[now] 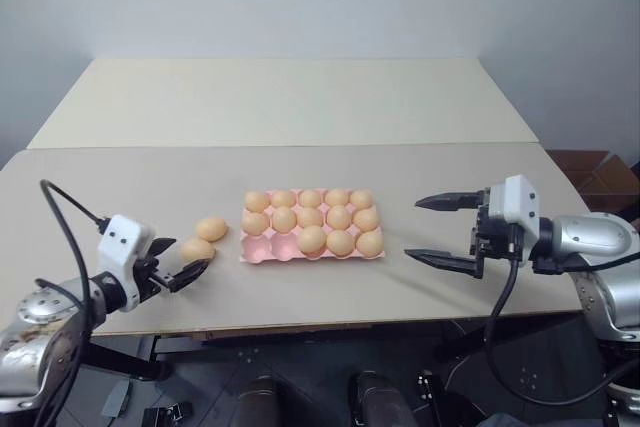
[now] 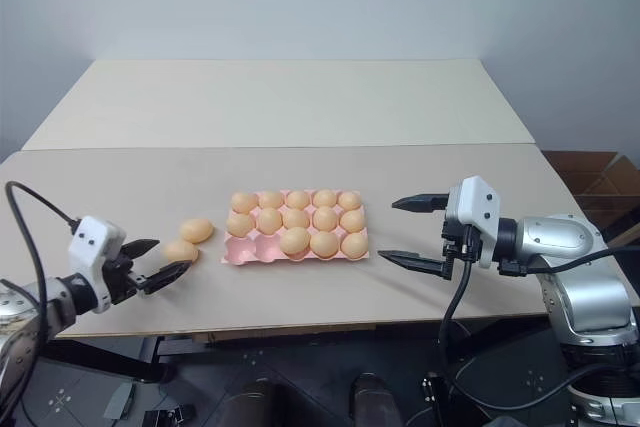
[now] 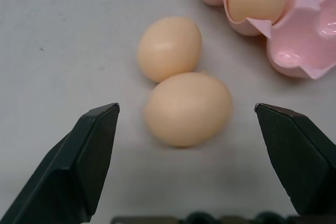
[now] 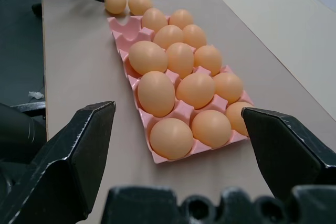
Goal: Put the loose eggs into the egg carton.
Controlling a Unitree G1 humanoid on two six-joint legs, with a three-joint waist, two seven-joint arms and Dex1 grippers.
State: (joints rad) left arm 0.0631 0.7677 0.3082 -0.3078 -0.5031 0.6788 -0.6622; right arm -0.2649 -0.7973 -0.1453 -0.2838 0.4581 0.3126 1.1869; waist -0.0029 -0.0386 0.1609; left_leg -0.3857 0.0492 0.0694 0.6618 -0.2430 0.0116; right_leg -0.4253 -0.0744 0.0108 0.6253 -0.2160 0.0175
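Two loose eggs lie touching on the table just left of the egg carton: a nearer one (image 1: 197,249) (image 3: 188,108) and a farther one (image 1: 211,228) (image 3: 169,48). The pink egg carton (image 1: 262,249) holds several eggs; the two front cups at its left end are bare. My left gripper (image 1: 190,255) is open, low over the table, its black fingers (image 3: 92,145) standing either side of the nearer egg and not touching it. My right gripper (image 1: 425,229) hangs open to the right of the carton, above the table, with nothing between its fingers (image 4: 79,145).
The grey table's front edge (image 1: 300,325) runs nearer to me than both grippers. A second cream table (image 1: 290,97) adjoins at the back. A brown cardboard box (image 1: 600,172) sits beyond the right edge. Bare tabletop lies between the carton and the right gripper.
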